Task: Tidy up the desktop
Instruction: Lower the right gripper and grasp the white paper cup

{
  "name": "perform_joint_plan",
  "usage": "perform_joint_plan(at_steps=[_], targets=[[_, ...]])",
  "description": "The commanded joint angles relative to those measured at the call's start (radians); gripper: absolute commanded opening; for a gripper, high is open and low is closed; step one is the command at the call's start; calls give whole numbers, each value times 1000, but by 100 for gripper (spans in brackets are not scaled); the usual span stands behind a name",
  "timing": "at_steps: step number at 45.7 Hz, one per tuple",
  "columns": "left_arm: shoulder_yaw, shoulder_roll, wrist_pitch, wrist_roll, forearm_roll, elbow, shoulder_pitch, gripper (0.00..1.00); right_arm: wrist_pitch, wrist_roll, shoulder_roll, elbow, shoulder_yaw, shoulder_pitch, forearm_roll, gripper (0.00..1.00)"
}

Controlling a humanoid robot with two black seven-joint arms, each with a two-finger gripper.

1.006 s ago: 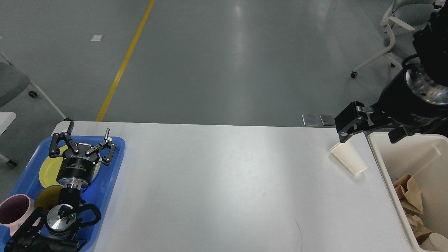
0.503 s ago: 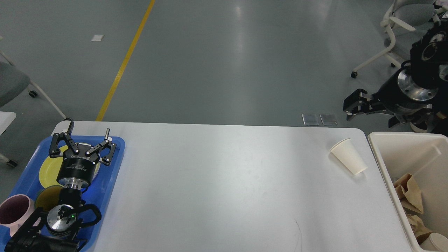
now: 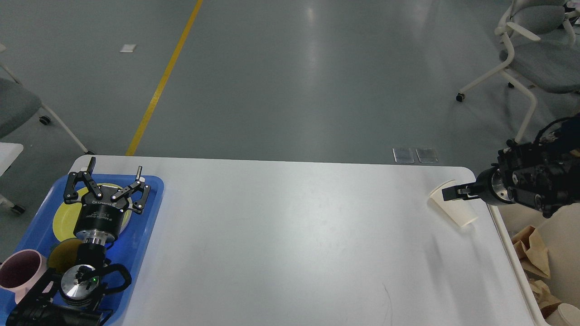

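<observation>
Your desktop (image 3: 281, 240) spans nearly the whole width in front of you. On its left end sits a tray (image 3: 147, 235), and in the tray lie a plate (image 3: 63, 219) toward the far side, a small dish (image 3: 61, 257) nearer you, and a mug (image 3: 20, 271) at the near left corner. Your left gripper (image 3: 113, 174) hangs over the plate. At the far right corner of the desktop a paper cup (image 3: 457, 210) lies tipped on its side, with your right gripper (image 3: 446, 193) right at it. Beyond the desktop's right edge stands a bin (image 3: 562, 235) with crumpled paper (image 3: 530, 251) in it.
</observation>
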Motion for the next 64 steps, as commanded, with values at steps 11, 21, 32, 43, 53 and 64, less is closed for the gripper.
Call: perform_joint_plan(at_steps=[11,21,32,43,53,64], targets=[[0,0,0,0,0,0,0,96,-134,57,114,-383,-13,-315,-71,98],[0,0,0,0,0,0,0,96,-139,57,139,-450,-13,-349,-68,96],[0,0,0,0,0,0,0,96,-140,45,149,-492,-53,-393,-67,94],[0,0,0,0,0,0,0,96,-142,40,163,-543,-58,-444,-48,94],[0,0,1,0,0,0,0,96,-142,31,163,-549,-63,-461,-19,94],[0,0,1,0,0,0,0,96,-142,28,169,-562,-64,-482,-18,90]])
